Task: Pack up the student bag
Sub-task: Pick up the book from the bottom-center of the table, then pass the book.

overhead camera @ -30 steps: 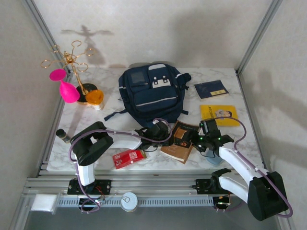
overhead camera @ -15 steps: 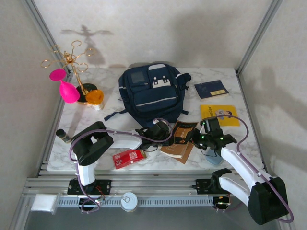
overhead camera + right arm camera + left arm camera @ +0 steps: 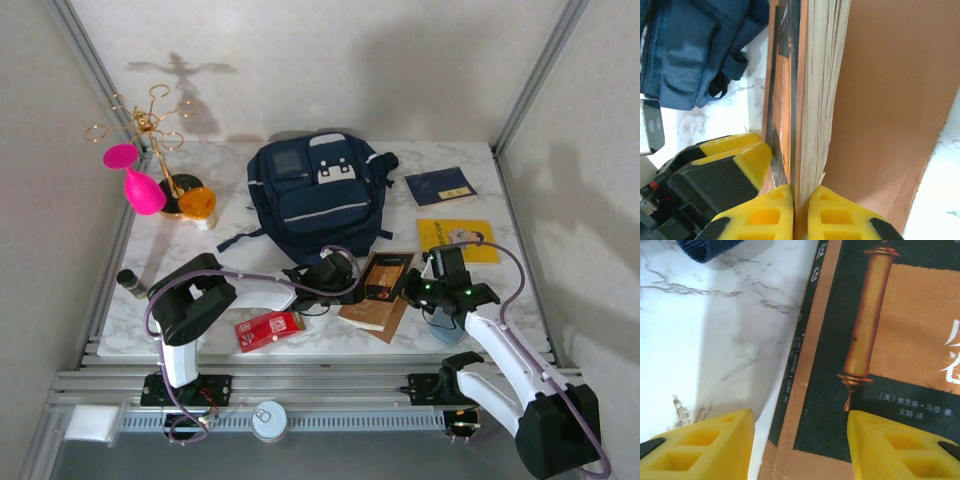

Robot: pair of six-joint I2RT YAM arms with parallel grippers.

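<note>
The student bag [image 3: 314,196], navy with pale stripes, lies at the back middle of the table; its pocket and strap loop [image 3: 690,50] show in the right wrist view. A brown book [image 3: 384,276] lies in front of it. My right gripper [image 3: 413,290] is shut on the book's edge, pinching the front cover and a block of pages [image 3: 815,100] so that they stand up from the back cover. My left gripper [image 3: 800,440] is open astride the book's spine edge, one yellow finger [image 3: 700,445] over the marble and the other over the dark cover [image 3: 875,340].
A yellow book [image 3: 458,240] and a navy booklet [image 3: 440,186] lie at the right. A red box [image 3: 268,329] sits near the front edge. A gold stand [image 3: 150,125], pink pieces [image 3: 142,190], an orange cup [image 3: 197,203] and a small black cylinder [image 3: 130,283] occupy the left.
My right gripper has shut on the book's edge and raised the cover and pages. My left gripper's fingers have spread slightly wider at the spine.
</note>
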